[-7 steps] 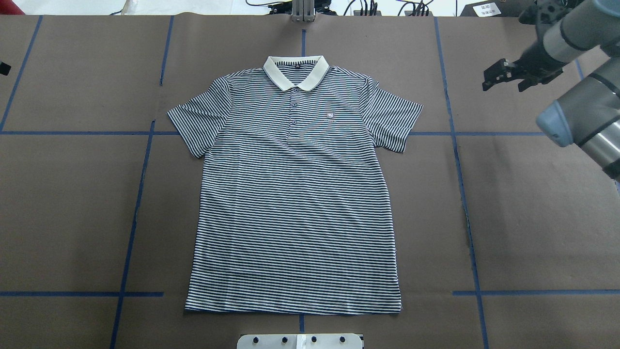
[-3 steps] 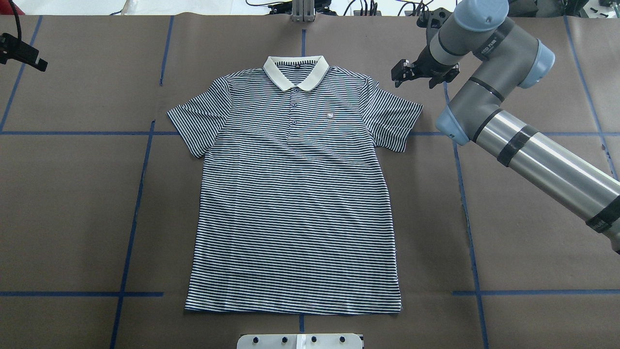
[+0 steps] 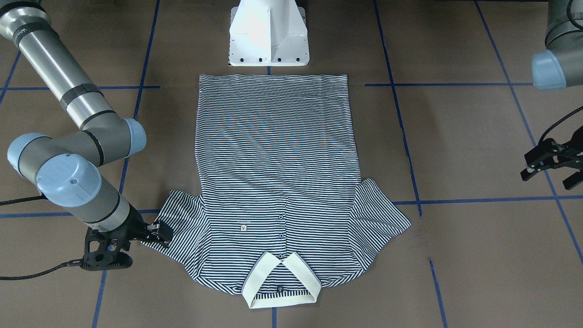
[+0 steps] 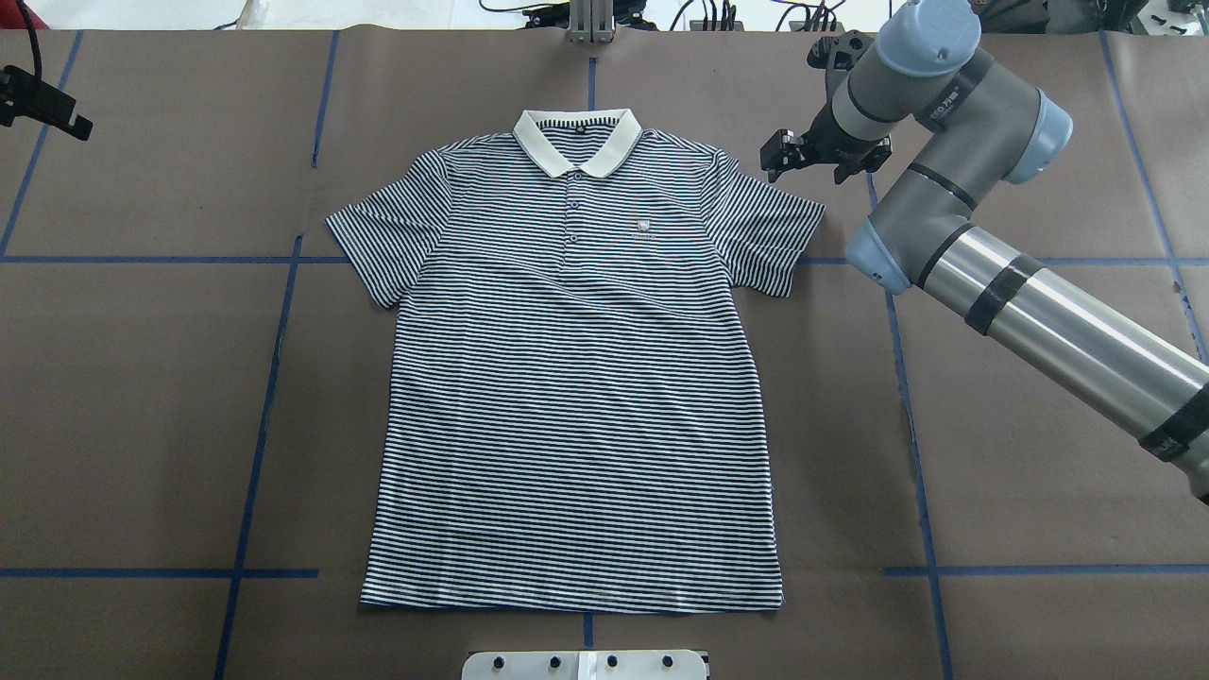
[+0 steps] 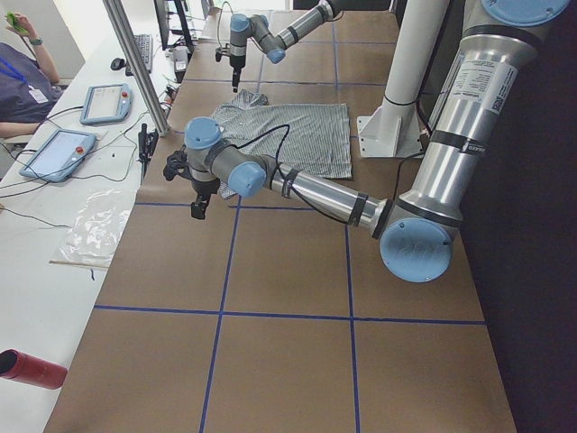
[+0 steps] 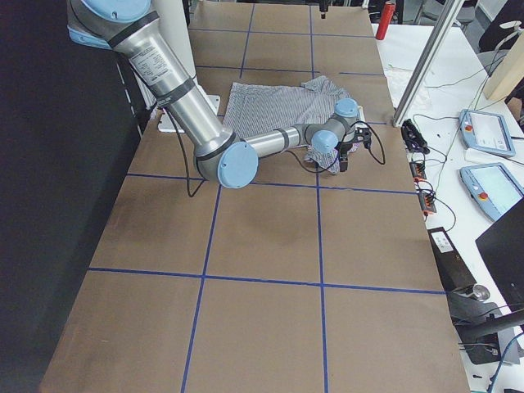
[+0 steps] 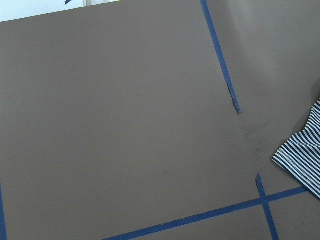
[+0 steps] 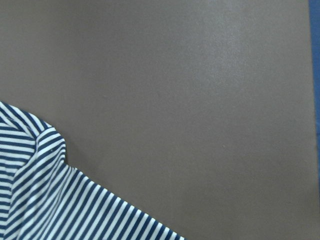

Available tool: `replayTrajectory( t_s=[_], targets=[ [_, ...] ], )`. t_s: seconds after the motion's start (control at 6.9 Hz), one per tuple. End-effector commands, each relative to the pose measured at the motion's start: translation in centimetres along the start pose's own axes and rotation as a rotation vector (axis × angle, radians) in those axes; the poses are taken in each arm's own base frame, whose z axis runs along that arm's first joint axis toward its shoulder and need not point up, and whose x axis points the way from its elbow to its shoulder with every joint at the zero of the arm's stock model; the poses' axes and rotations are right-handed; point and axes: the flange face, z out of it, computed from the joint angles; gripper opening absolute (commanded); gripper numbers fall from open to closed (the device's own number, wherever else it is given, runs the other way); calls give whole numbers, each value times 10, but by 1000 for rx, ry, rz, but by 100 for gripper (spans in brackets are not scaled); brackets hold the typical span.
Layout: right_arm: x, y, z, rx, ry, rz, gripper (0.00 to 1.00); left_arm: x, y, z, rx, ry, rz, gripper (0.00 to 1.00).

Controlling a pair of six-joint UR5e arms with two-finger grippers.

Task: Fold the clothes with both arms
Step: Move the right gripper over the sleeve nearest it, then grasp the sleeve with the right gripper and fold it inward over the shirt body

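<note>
The striped polo shirt [image 4: 576, 378] lies flat and face up in the middle of the table, cream collar [image 4: 578, 137] at the far side; it also shows in the front view [image 3: 273, 177]. My right gripper [image 4: 814, 159] is open and empty, just off the shirt's right shoulder and sleeve [image 3: 180, 223], low over the table [image 3: 157, 231]. Its wrist view shows that sleeve's edge [image 8: 45, 200]. My left gripper [image 3: 550, 171] is open and empty, far out past the shirt's left sleeve [image 3: 380, 218], at the far left table edge [image 4: 57, 113]. Its wrist view shows a sleeve corner [image 7: 305, 155].
The table is covered in brown paper with blue tape lines [image 4: 264, 416]. The white pedestal base [image 3: 268, 36] stands at the shirt's hem side. A metal post [image 4: 590, 24] and cables stand beyond the far edge. Tablets [image 5: 59, 153] lie on a side desk.
My right arm has swung in from the right edge to the shirt's right shoulder and dropped slightly. My left gripper has come further into view at the far left. The shirt has not moved.
</note>
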Motion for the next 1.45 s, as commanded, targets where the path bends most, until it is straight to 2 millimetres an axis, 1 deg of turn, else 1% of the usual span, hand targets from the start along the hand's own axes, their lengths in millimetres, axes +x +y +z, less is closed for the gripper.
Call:
replayTrajectory(
  t_s=[0.0, 0.14, 0.29, 0.43, 0.58, 0.72, 0.87, 1.01, 1.3],
  targets=[
    [10, 10, 14, -42, 15, 9, 98, 0, 1, 0, 0, 1, 0, 100],
    [15, 11, 22, -54, 27, 13, 95, 1, 0, 0, 1, 1, -1, 100],
    [14, 11, 22, -55, 26, 13, 80, 0, 1, 0, 0, 1, -2, 100],
    [12, 11, 21, -58, 20, 8, 44, 0, 1, -1, 1, 1, -1, 100],
    [9, 11, 20, -67, 13, -8, 23, 0, 1, -1, 1, 1, -1, 100],
    [8, 10, 19, -66, 12, -14, 9, 0, 1, -1, 1, 1, -1, 100],
    [8, 10, 20, -67, 12, -33, 0, 0, 1, -1, 1, 1, -1, 100],
    [6, 10, 18, -70, 15, -34, 0, 0, 1, 0, 0, 1, -2, 100],
    [-18, 0, 2, -55, 3, -40, 0, 0, 1, 0, -3, 4, -4, 100]
  ],
)
